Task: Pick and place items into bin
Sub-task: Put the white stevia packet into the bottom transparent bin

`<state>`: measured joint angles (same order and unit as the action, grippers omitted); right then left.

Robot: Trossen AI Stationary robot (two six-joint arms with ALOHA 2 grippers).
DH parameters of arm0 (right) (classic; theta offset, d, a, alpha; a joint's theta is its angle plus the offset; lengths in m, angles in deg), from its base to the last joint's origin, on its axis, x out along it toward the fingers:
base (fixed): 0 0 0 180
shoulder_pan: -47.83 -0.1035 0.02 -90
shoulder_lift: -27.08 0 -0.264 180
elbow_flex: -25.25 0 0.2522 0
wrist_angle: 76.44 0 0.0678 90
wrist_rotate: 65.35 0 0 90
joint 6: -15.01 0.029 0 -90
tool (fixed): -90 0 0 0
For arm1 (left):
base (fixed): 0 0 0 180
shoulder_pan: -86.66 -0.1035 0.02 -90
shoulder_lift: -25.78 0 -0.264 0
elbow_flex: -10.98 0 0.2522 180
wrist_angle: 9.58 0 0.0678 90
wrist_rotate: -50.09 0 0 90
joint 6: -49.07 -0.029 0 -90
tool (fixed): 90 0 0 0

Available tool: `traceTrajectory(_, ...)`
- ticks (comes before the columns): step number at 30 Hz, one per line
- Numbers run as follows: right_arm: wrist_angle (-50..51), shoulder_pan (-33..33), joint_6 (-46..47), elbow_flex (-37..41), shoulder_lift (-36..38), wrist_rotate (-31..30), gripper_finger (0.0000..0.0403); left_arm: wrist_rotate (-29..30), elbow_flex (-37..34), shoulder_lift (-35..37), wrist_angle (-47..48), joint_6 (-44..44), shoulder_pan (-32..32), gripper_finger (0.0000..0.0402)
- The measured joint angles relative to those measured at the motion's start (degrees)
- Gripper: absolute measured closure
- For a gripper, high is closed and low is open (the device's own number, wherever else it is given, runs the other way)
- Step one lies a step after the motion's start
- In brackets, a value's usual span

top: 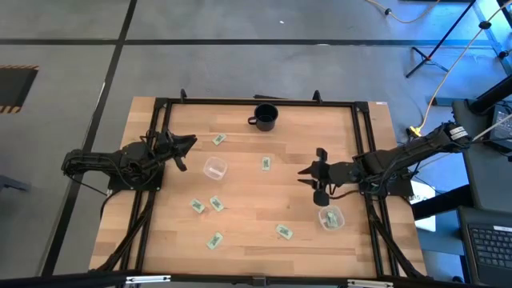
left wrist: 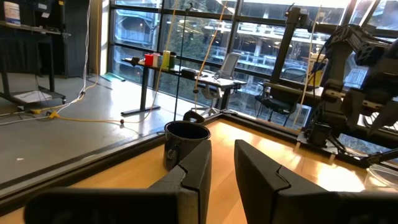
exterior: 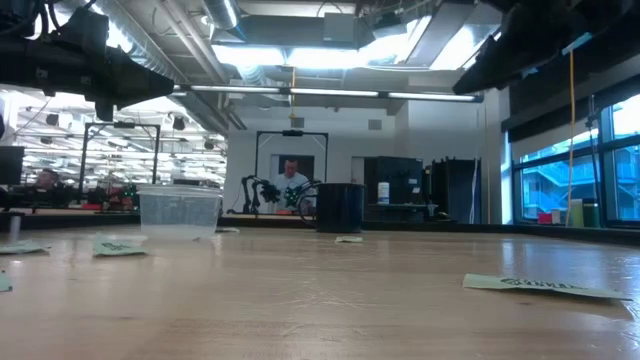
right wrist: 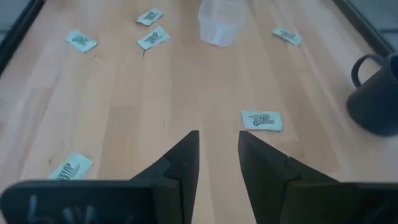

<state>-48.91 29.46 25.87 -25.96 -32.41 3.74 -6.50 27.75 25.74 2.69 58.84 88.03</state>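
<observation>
Several small green-and-white packets lie flat on the wooden table: one (top: 266,164) near the middle, one (top: 218,139) toward the far side, two (top: 197,206) (top: 216,203) side by side, two (top: 214,240) (top: 283,232) near the front edge. Another packet sits inside a clear cup (top: 330,218) under my right arm. A second clear cup (top: 214,168) stands upright and holds nothing. My right gripper (top: 306,174) hovers open, pointing left at the middle packet (right wrist: 261,120). My left gripper (top: 189,146) is open above the table's left side, aimed at the black mug (left wrist: 185,140).
The black mug (top: 265,117) stands at the table's far edge, handle to the left. A black frame (top: 160,104) borders the table. In the low view the clear cup (exterior: 180,212) and the mug (exterior: 340,207) stand apart, with a person far behind.
</observation>
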Motion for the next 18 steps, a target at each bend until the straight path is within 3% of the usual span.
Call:
traceTrajectory(7,-3.43,0.0,-8.32,0.0,-1.23,0.07,0.0287,0.0,-0.01,0.01,0.0,-0.01,-0.02,0.0336)
traceTrajectory(18,-5.27,0.37,-8.16,0.0,-1.21,-0.01,0.0287,0.01,-0.01,0.0,0.0,-0.01,-0.01,0.0336)
